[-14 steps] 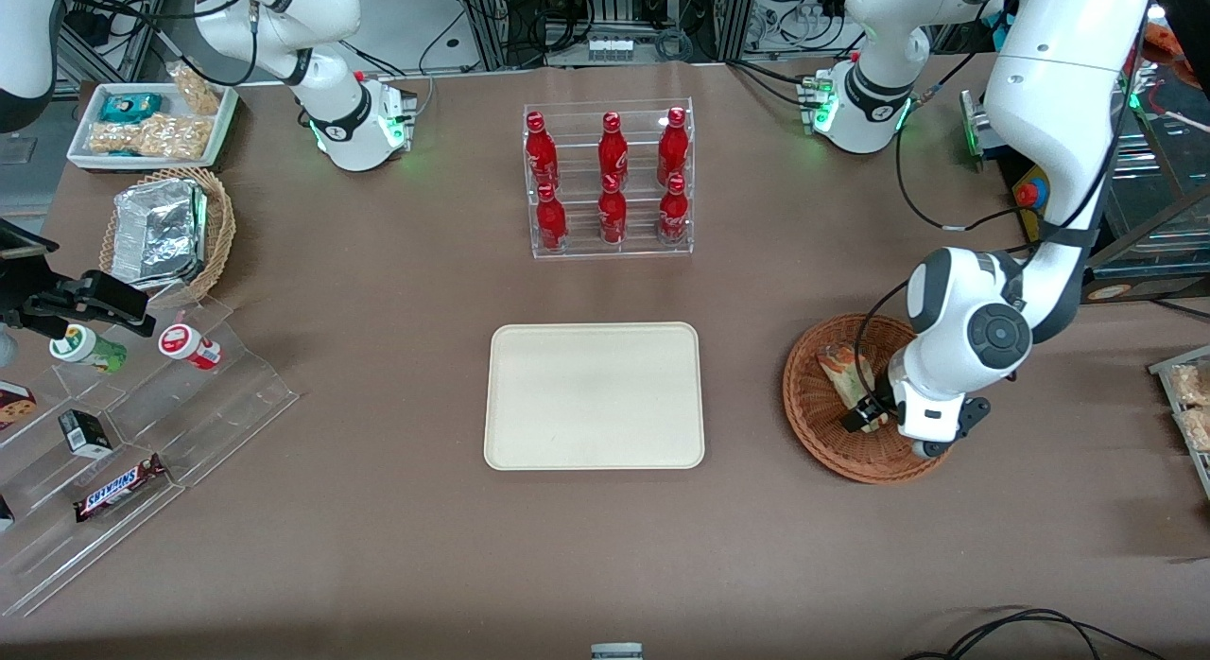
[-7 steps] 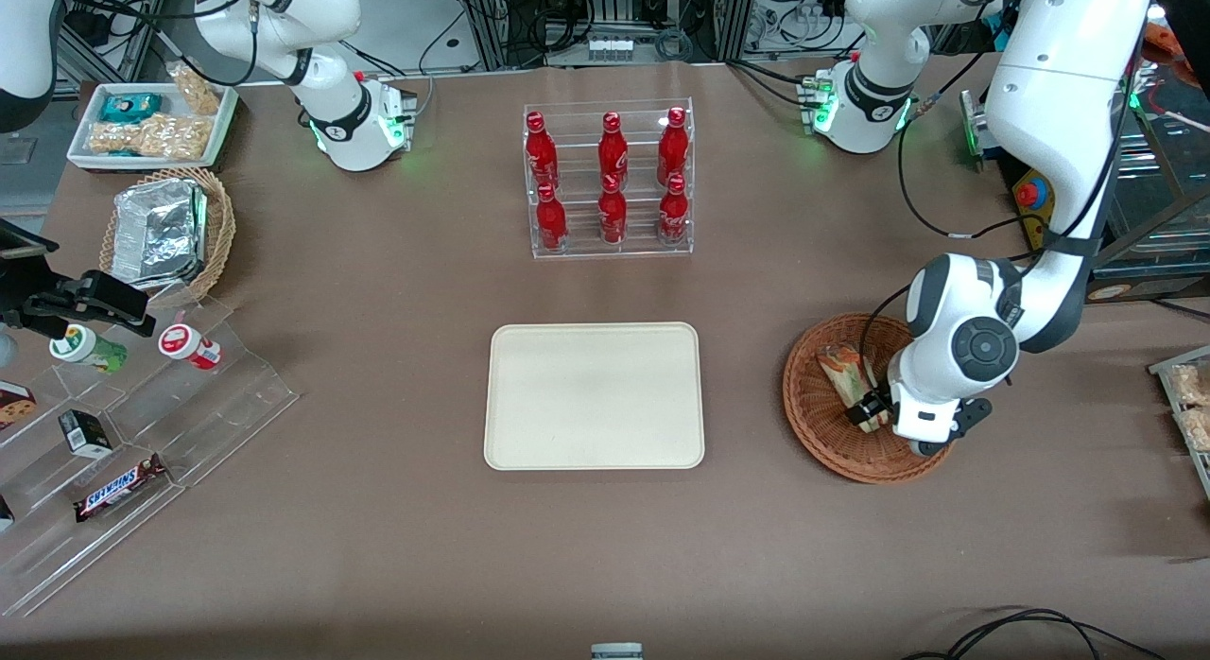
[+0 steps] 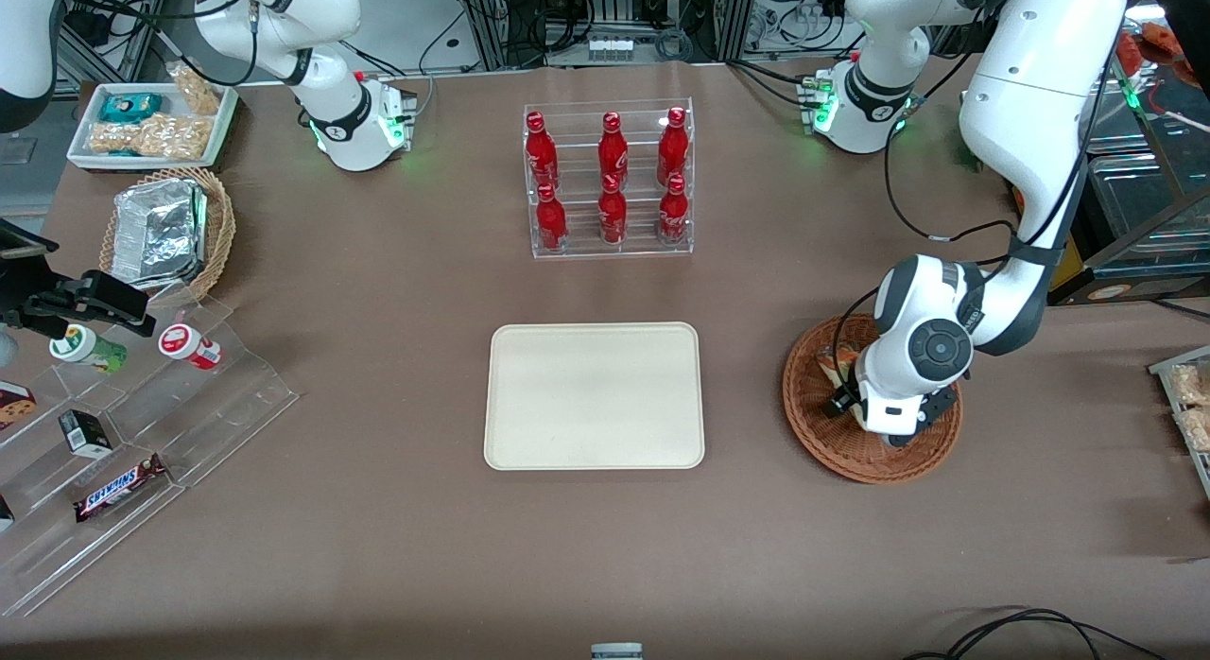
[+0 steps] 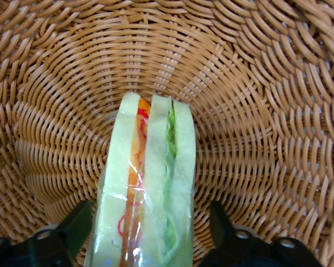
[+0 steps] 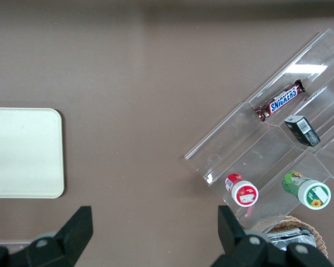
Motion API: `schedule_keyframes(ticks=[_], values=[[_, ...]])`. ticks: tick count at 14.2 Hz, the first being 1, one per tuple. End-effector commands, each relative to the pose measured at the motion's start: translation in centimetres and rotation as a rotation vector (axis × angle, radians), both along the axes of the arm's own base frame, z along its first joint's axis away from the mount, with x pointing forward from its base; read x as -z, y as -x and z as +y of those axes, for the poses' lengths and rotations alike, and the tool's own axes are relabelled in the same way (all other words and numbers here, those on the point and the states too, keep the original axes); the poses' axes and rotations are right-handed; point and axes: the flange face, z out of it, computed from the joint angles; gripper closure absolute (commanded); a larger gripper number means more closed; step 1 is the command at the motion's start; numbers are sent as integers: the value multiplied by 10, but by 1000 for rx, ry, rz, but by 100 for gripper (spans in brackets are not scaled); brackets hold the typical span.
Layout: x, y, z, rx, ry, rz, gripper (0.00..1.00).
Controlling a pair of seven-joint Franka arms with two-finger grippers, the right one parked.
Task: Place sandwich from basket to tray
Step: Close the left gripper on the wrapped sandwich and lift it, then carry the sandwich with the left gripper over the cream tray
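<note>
In the front view, the basket (image 3: 813,424) sits on the table toward the working arm's end, and the sandwich (image 3: 836,362) lies inside it, mostly hidden by the arm's wrist. The gripper (image 3: 844,407) is down inside the basket, over the sandwich. The tray (image 3: 594,395) lies beside the basket, well apart from it, with nothing on it. Farther from the camera than the tray stands a clear rack (image 3: 611,180) holding six red bottles (image 3: 613,149) in two rows. Toward the parked arm's end there is a tan wicker basket (image 3: 219,227) with a foil container (image 3: 159,233) in it, and a white tray (image 3: 151,126) of snack packets. In the left wrist view, the sandwich (image 4: 147,183) rests on the woven floor of the basket (image 4: 256,111). It has pale bread slices with an orange-red layer on one side and a green layer on the other, and it seems wrapped in clear film. The two fingers (image 4: 72,228) of the gripper (image 4: 147,231) stand wide, one on each side of the sandwich, not touching it. In the right wrist view, one end of the tray (image 5: 22,153) shows, bare.
</note>
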Motion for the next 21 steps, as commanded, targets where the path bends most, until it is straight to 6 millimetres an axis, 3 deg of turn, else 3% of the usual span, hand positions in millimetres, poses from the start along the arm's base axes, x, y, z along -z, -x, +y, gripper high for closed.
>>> schedule_keyframes(ticks=[1,4,7,10,13,14,16,18,20,21], values=[[-17,-3,3,0,-19,-20,86],[-42,-10,1,35,-27,-27,88],[-89,-21,-4,163,-26,20,89],[-125,-24,-51,241,9,15,89],[-147,-9,-118,339,64,-16,92],[-147,5,-149,401,74,-14,93],[-143,20,-194,473,90,-12,94],[-135,24,-237,515,125,-11,96],[-115,37,-300,574,157,-8,96],[-105,31,-315,582,165,-16,95]])
